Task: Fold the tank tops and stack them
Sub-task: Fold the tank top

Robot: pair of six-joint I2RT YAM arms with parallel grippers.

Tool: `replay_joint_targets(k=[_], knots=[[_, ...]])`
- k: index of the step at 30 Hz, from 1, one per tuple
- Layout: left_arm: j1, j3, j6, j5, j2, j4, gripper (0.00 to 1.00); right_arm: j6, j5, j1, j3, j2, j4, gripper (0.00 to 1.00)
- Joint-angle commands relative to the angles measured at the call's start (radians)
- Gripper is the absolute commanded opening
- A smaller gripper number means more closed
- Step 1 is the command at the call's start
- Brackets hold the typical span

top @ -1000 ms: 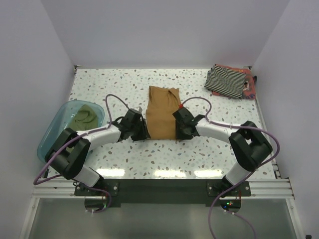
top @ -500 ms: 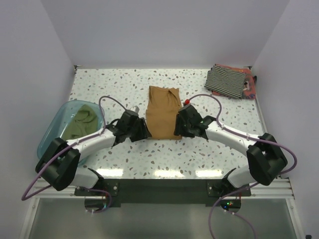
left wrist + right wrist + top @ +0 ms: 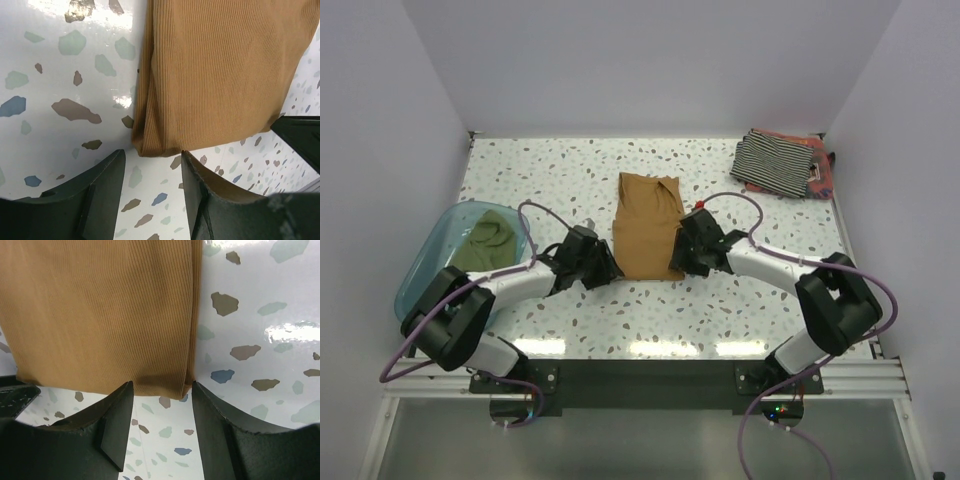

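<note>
Left hand (image 3: pixel 152 161), right hand (image 3: pixel 162 390) spread, empty

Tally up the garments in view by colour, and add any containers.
Tan tank top: 1
Olive green tank top: 1
Black-and-white striped tank top: 1
Reddish tank top: 1
Teal tub: 1
Total: 5

Open left hand (image 3: pixel 152 172), tan tank top (image 3: pixel 220 70) corner
</note>
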Motion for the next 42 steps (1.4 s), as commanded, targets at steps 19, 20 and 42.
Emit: replay_joint_targets(k=[19, 20, 42], knots=[[0.010, -0.032, -0.052, -0.079, 0.044, 0.064, 0.47, 0.042, 0.000, 0.000, -0.096, 0.031, 0.082, 0.45], [0.010, -0.029, -0.054, -0.103, 0.048, 0.056, 0.45, 0.042, 0.002, 0.000, -0.093, 0.032, 0.082, 0.44], [-0.074, -0.115, -0.025, -0.103, -0.089, -0.059, 0.00, -0.009, 0.003, 0.092, -0.187, -0.093, 0.028, 0.00]])
